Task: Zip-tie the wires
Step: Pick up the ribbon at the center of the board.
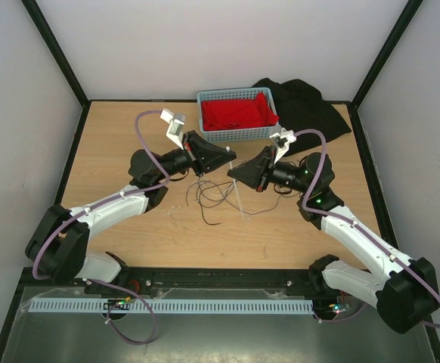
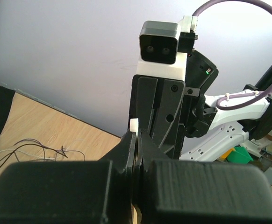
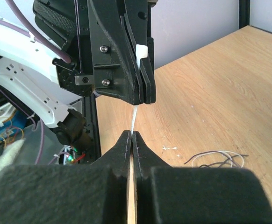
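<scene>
Above the middle of the wooden table, my two grippers meet tip to tip. The left gripper (image 1: pixel 233 156) (image 2: pixel 137 135) is shut on a white zip tie, whose head (image 2: pixel 134 125) pokes out past its fingertips. The right gripper (image 1: pixel 230 171) (image 3: pixel 132 135) faces it from close range, its jaws pressed together around the zip tie's strap (image 3: pixel 134 119). That strap runs up from it to the left gripper. Part of the white strap (image 1: pixel 240 198) hangs down toward the table. The wires (image 1: pixel 209 198) (image 2: pixel 38 148) (image 3: pixel 220 158), thin dark loose loops, lie on the table below and to the left of the grippers.
A blue basket (image 1: pixel 235 137) holding a red cloth stands at the back centre, just behind the grippers. A black cloth (image 1: pixel 311 106) lies at the back right. A small white scrap (image 3: pixel 168 148) lies on the wood near the wires.
</scene>
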You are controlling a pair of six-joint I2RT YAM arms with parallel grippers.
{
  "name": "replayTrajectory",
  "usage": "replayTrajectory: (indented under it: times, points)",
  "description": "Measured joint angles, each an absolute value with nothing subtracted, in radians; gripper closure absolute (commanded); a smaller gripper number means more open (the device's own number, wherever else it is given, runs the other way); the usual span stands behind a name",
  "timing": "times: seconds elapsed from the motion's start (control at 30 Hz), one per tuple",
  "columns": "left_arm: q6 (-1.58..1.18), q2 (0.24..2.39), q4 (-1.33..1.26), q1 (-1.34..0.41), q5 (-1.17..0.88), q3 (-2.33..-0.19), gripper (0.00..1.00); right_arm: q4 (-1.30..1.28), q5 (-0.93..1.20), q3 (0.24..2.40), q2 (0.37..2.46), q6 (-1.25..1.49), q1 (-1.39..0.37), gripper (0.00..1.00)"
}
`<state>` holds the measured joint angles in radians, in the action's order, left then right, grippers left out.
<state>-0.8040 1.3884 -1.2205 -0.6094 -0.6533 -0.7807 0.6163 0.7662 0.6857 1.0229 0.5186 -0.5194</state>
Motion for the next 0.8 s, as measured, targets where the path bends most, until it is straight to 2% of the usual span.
replayTrajectory:
  times: [0.03, 0.1, 0.2, 0.57, 0.8]
  points:
    - [-0.804, 1.388, -1.22, -0.607, -0.654, -0.781, 0.87, 0.609, 0.765, 0.685, 1.019, 0.513, -0.519, 1.0]
    - [-0.804, 1.388, -1.221, -0.607, -0.654, -0.781, 0.75, 0.599, 0.761, 0.684, 1.015, 0.508, -0.519, 1.0]
    - [-0.805, 1.388, -1.219, -0.607, -0.655, -0.781, 0.68, 0.59, 0.757, 0.684, 1.013, 0.507, -0.519, 1.0]
    - [-0.808, 1.406, -1.221, -0.617, -0.659, -0.78, 0.69, 0.584, 0.73, 0.684, 1.013, 0.516, -0.519, 1.0]
    - [-0.809, 1.441, -1.213, -0.624, -0.665, -0.78, 0.84, 0.585, 0.712, 0.684, 1.013, 0.524, -0.519, 1.0]
